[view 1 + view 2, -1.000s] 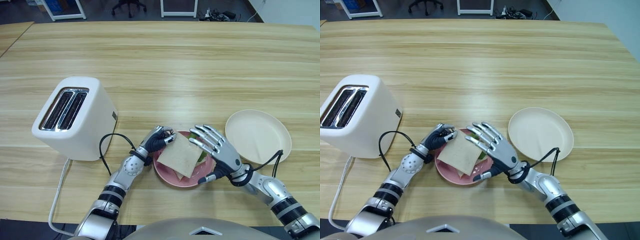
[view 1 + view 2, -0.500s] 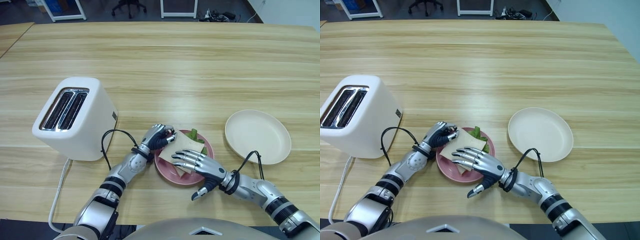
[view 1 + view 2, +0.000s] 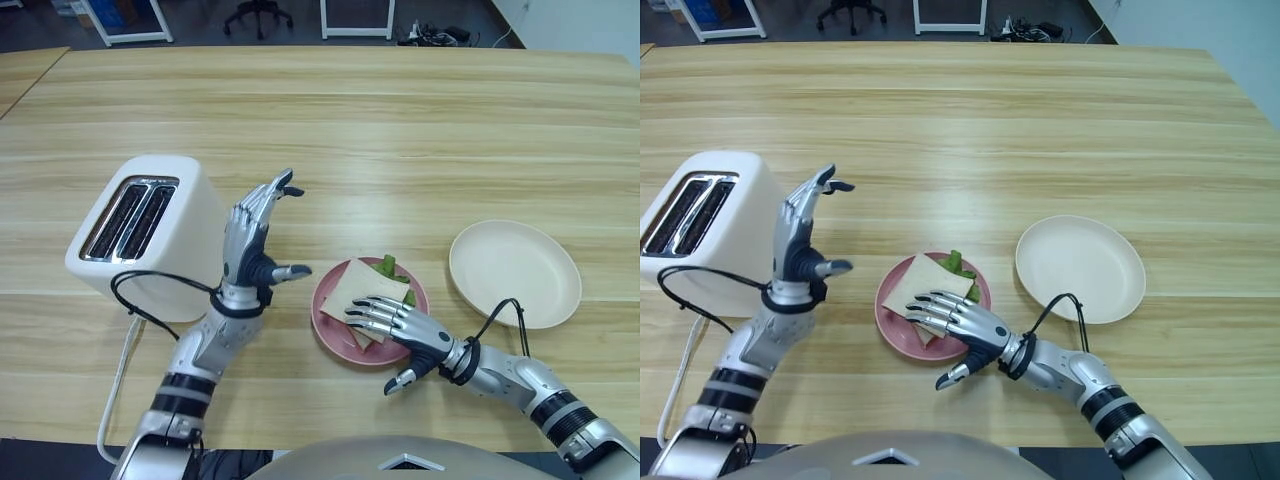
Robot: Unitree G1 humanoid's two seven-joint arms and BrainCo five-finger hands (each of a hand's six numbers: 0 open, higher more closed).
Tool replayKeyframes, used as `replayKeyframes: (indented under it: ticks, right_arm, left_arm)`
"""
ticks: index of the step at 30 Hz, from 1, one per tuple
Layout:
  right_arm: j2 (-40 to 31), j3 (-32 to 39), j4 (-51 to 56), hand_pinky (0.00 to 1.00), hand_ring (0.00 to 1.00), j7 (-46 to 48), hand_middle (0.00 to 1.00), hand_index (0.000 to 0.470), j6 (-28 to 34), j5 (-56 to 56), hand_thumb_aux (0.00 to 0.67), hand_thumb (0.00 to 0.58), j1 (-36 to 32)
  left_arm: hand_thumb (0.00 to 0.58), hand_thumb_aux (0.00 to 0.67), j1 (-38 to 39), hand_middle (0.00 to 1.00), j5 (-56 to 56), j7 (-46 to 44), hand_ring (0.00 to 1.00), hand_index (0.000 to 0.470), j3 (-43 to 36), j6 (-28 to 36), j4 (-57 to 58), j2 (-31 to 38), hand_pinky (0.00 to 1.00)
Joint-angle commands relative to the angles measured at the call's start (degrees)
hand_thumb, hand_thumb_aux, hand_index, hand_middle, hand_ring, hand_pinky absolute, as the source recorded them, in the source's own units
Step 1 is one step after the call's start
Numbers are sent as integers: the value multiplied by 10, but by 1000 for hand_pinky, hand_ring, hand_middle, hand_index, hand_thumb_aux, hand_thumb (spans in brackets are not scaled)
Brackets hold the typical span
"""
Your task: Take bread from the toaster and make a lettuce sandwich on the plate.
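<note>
The sandwich looks all but done. A pale square slice of bread (image 3: 360,285) tops green lettuce (image 3: 387,265) on the round pink plate (image 3: 322,325), near the middle of the wooden counter (image 3: 400,150). The right hand (image 3: 400,322) lies on the slice with fingers spread, seemingly settling it. Next it should lift straight up, so the bread doesn't drag. A few seconds ago the left hand (image 3: 245,250) pinched the slice's left corner. Now it is raised and splayed, holding nothing, beside the white toaster (image 3: 190,250).
</note>
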Motion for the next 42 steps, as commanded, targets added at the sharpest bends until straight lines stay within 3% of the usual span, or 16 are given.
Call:
replayKeyframes:
  ticks: [1, 2, 6, 10, 12, 19, 24, 30, 34, 39, 42]
  right_arm:
    - [74, -58, -50, 310, 310, -94, 310, 400, -43, 40, 570, 567, -7]
    - [83, -80, -69, 1000, 1000, -103, 1000, 470, -51, 71, 670, 580, -4]
    - [30, -129, -99, 1000, 1000, -38, 1000, 470, -67, 190, 670, 580, 41]
    - [-120, -63, -50, 1000, 1000, 144, 1000, 470, -90, 195, 670, 580, 136]
    - [-144, -49, -49, 1000, 1000, 195, 1000, 470, -79, 183, 670, 580, 170]
    - [-64, -71, -24, 1000, 1000, 188, 1000, 470, -14, 100, 670, 580, 127]
    - [2, -78, 12, 1000, 1000, 119, 1000, 470, 41, 32, 670, 580, 72]
    - [71, -83, 115, 1000, 1000, 35, 1000, 470, 112, 11, 670, 580, -14]
    - [131, -88, 220, 1000, 1000, -9, 1000, 470, 128, 44, 670, 580, -80]
    - [172, -93, 348, 1000, 1000, -26, 1000, 470, 110, 83, 670, 580, -137]
    - [172, -88, 375, 1000, 1000, -41, 1000, 470, 87, 87, 670, 580, -147]
  left_arm:
    - [480, 391, 84, 459, -211, -152, 459, 275, -108, -93, -35, 56, 459]
    - [580, 670, 98, 980, -207, -188, 980, 470, -128, -121, -27, 80, 980]
    - [580, 670, 154, 1000, -200, -298, 1000, 470, -146, -140, -7, 148, 1000]
    - [580, 670, 210, 1000, -183, -404, 1000, 470, -159, -98, -2, 214, 1000]
    - [580, 670, 231, 1000, -185, -444, 1000, 470, -159, -66, -9, 232, 1000]
    - [580, 670, 206, 1000, -132, -463, 1000, 470, -147, 54, 4, 138, 1000]
    - [580, 670, 124, 1000, -46, -386, 1000, 470, -127, 131, 83, 45, 1000]
    - [580, 670, -33, 1000, 1, -276, 1000, 470, -122, 144, 310, -38, 1000]
    - [580, 670, -127, 1000, 29, -176, 1000, 470, -119, 153, 431, -64, 1000]
    - [580, 670, -159, 1000, 37, -119, 1000, 470, -121, 123, 503, -73, 1000]
    - [580, 670, -155, 1000, 33, -98, 1000, 470, -123, 58, 508, -71, 1000]
